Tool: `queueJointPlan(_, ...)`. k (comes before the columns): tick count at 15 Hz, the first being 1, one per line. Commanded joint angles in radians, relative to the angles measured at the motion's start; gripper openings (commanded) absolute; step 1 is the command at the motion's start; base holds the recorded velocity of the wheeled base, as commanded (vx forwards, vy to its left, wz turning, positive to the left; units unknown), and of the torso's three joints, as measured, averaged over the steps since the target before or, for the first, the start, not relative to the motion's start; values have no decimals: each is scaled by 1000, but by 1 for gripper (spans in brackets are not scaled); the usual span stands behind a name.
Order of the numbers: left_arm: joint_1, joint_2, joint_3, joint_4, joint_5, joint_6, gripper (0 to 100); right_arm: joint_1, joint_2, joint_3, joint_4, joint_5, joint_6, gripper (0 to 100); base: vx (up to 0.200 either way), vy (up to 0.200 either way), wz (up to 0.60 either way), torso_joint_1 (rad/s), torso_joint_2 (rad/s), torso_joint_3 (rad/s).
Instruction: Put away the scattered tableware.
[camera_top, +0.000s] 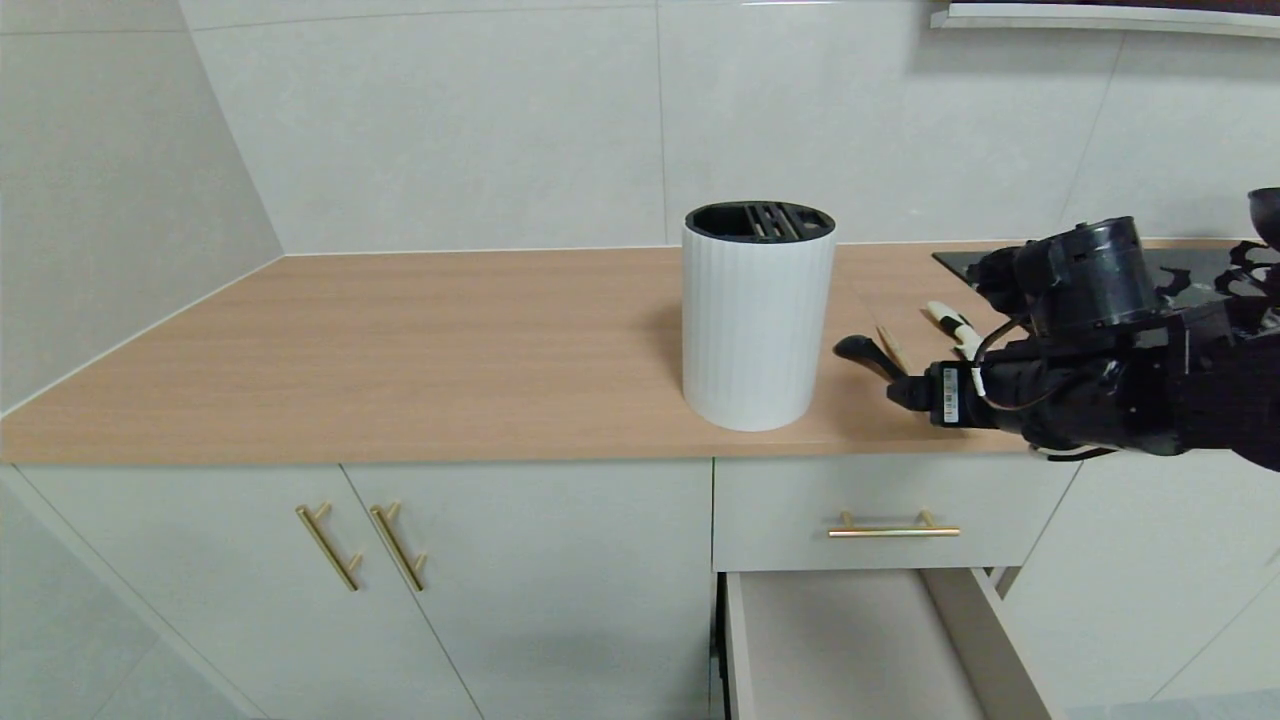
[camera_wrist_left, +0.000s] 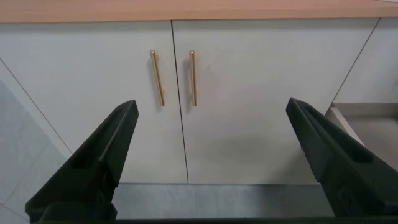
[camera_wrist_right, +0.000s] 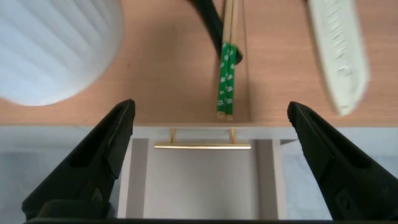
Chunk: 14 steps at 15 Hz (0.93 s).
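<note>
While our right gripper (camera_wrist_right: 210, 109) is hanging over the near edge of the counter (camera_top: 400, 350), just right of the white holder (camera_top: 758, 330), we are holding its fingers spread wide with nothing between them. The chopsticks (camera_wrist_right: 227, 68) are lying on the counter below it, side by side, their green-patterned ends pointing toward the near edge. A black utensil (camera_wrist_right: 208, 25) is lying right against them on the left. A white utensil (camera_wrist_right: 339, 56) is resting to their right, apart from them. Under the counter a lower drawer (camera_top: 850, 650) is standing open beneath a shut one. We are holding our left gripper (camera_wrist_left: 211, 104) low before the cabinet doors (camera_wrist_left: 249, 93), its fingers likewise wide apart and gripping nothing.
</note>
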Motion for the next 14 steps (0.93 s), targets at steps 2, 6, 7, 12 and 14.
queueJointPlan(2,0,2,0,0,0,0,100,-1,84,-4,-43,-28,12,100,0,0,0,0,0,0)
queueJointPlan(6,0,0,0,0,0,0,100,-25,119,-19,-67,-42,12,100,0,0,0,0,0,0)
queueJointPlan(7,0,2,0,-1,0,0,100,-29,127,-20,-67,-42,12,100,0,0,0,0,0,0)
queueJointPlan(12,0,0,0,0,0,0,100,-41,142,-22,-67,-42,10,100,0,0,0,0,0,0)
queueJointPlan(14,0,2,0,-1,0,0,100,-41,149,-27,-66,-42,12,0,0,0,0,0,0,0)
